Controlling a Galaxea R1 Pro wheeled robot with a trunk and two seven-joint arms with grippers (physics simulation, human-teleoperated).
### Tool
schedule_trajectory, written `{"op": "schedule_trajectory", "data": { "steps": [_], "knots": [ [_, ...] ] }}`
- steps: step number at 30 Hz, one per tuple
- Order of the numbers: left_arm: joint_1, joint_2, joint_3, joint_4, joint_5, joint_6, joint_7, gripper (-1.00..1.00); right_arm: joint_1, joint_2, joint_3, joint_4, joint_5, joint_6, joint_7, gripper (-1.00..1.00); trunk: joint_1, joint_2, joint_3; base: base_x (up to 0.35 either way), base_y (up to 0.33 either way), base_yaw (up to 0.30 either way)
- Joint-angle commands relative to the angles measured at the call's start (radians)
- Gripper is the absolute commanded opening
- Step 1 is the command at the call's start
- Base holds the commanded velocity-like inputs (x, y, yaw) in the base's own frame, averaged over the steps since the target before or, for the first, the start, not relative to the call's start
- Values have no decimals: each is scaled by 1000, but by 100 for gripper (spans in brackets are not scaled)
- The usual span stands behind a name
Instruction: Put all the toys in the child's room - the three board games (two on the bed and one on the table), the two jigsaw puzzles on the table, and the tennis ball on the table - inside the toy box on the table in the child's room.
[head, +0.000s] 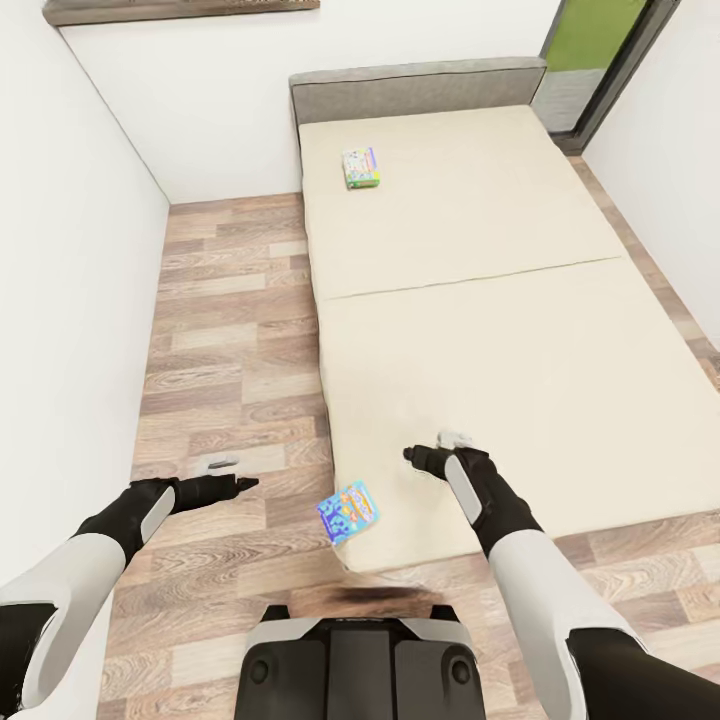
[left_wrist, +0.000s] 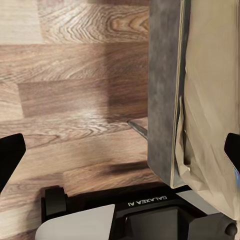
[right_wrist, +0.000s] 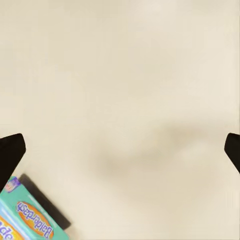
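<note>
Head view: bed (head: 560, 380) with cream mattress and grey headboard; one board game (head: 361, 167) flat near the headboard, a second board game (head: 348, 511) tilted at the near corner by the wood floor (head: 220, 340). Left gripper (head: 232, 474) over the floor, right gripper (head: 437, 449) over the mattress.
Left wrist view: fingertips (left_wrist: 10, 155) wide apart, released; bed side (left_wrist: 162, 90), floorboards.
Right wrist view: fingertips (right_wrist: 10, 152) spread, grasping nothing; board game (right_wrist: 27, 215) corner on the mattress

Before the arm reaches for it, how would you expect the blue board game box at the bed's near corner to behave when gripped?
The blue board game box looks flat and rigid, so it probably won't flop. It overhangs the cream mattress edge, so a nudge may tip it onto the wooden floor. Likely light.
</note>
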Motion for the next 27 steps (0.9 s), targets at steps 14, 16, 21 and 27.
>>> {"op": "schedule_trajectory", "data": {
  "steps": [14, 16, 21, 27],
  "knots": [
    [0, 1, -3, -1, 10, 9, 0, 100, 222, 1, 3, -391, -11, 18, 188, 100, 1, -1, 21, 0, 0, -113],
    [0, 1, -3, -1, 10, 9, 0, 100, 262, 0, 9, -450, -11, 20, 205, 100, 1, -1, 24, 0, 0, -113],
    [0, 1, -2, -1, 10, 9, -1, 100, 356, 0, 35, -574, -10, 20, 253, 100, 1, -1, 31, 0, 0, -113],
    [0, 2, -2, -2, 11, 9, -6, 100, 433, 1, 60, -645, -8, 14, 306, 100, 1, -1, 41, 0, 0, -113]
  ]
}}
